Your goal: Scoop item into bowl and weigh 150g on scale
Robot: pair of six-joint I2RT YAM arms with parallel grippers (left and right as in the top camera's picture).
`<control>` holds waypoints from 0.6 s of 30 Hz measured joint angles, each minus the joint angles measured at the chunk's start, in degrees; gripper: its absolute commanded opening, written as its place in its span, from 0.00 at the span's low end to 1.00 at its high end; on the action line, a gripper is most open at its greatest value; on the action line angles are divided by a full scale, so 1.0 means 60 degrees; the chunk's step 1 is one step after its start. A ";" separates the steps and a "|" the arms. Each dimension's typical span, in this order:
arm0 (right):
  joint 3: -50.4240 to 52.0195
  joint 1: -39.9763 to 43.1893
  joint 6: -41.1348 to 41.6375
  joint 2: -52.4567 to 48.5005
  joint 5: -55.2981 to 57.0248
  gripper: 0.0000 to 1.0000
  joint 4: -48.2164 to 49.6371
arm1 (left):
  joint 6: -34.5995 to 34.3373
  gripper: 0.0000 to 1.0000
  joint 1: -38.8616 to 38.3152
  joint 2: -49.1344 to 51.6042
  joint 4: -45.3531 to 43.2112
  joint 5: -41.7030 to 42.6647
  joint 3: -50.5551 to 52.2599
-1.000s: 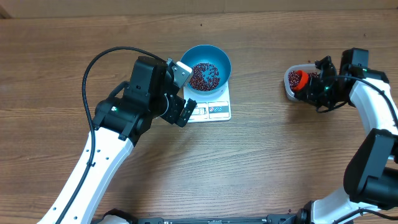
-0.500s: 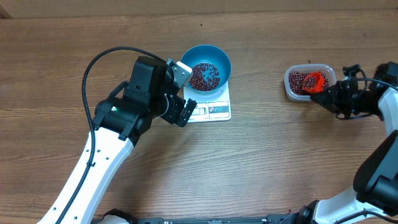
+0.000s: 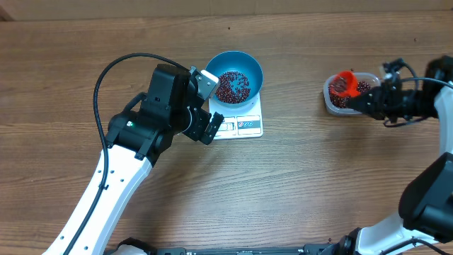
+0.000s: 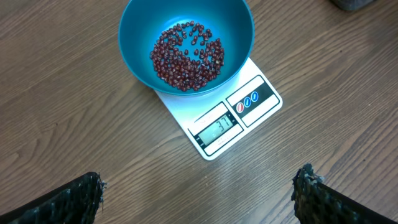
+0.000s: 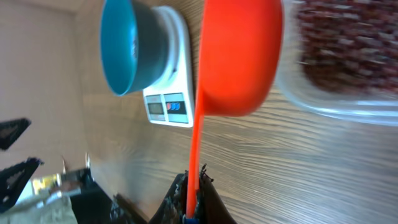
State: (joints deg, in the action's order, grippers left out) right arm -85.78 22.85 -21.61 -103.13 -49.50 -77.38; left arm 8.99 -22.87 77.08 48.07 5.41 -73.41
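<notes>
Right fingers (image 5: 176,202) pinch the thin handle of the scoop (image 5: 239,56) above the tub (image 5: 323,107) of beans (image 5: 354,50); a wobble in the carry could scatter them over the desk (image 5: 311,174). Farther off, left fingers (image 4: 74,199) gape near the scale (image 4: 249,102), bowl (image 4: 233,31) only part-filled.

- The scale (image 4: 239,115), white and rectangular, lay flat on the tabletop (image 4: 74,143) at centre frame, its display and buttons uncovered.
- The bowl (image 4: 140,31), round and blue, stood upright on the scale.
- The beans (image 4: 188,55), small and dark red-brown, lay loosely across the bowl floor.
</notes>
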 measured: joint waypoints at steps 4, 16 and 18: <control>-0.0117 -0.1064 -0.0004 0.0000 -0.0266 0.04 0.0069 | 0.0000 0.99 0.0000 0.0000 -0.0004 0.0000 0.0000; -0.0200 -0.4113 0.1945 0.0000 -0.0484 0.04 0.2404 | 0.0000 1.00 0.0000 0.0000 0.0000 0.0000 0.0000; -0.0270 -0.4452 0.2291 0.0000 -0.0244 0.04 0.2659 | 0.0000 1.00 0.0000 0.0000 -0.0004 0.0000 0.0000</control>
State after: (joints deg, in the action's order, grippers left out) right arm -87.39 -3.86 -7.86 -103.13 -50.96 -61.43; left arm 8.99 -22.87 77.08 48.05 5.41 -73.41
